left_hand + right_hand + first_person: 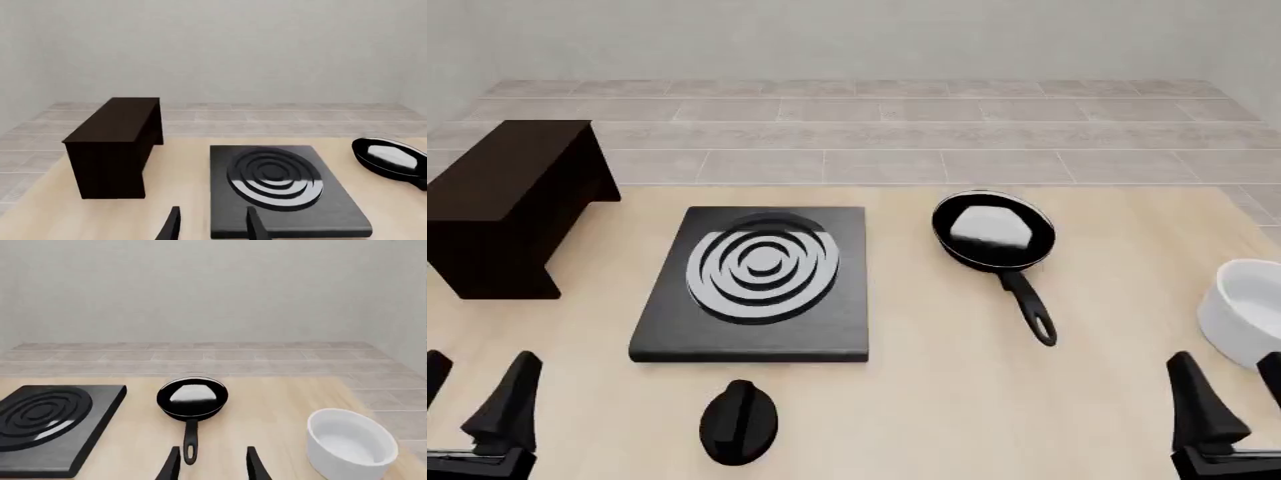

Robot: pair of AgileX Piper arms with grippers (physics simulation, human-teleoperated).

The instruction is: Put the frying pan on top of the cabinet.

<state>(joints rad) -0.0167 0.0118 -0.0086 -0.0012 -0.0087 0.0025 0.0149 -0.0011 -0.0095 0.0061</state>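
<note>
The frying pan (996, 233) lies on the table right of centre, its long handle (1028, 303) pointing toward the near edge; it also shows in the right wrist view (192, 398) and at the edge of the left wrist view (391, 157). The dark brown cabinet (510, 200) stands at the far left, its flat top bare (119, 125). My left gripper (474, 395) hovers open at the near left corner, well short of the cabinet. My right gripper (1234, 395) is open at the near right corner, with the pan's handle tip just ahead of its fingers (172, 464).
A flat black stove plate (761, 280) with grey rings lies in the middle of the table. A white bowl (1244, 310) sits at the right edge, close to my right gripper. A small black oval object (741, 421) rests near the front edge.
</note>
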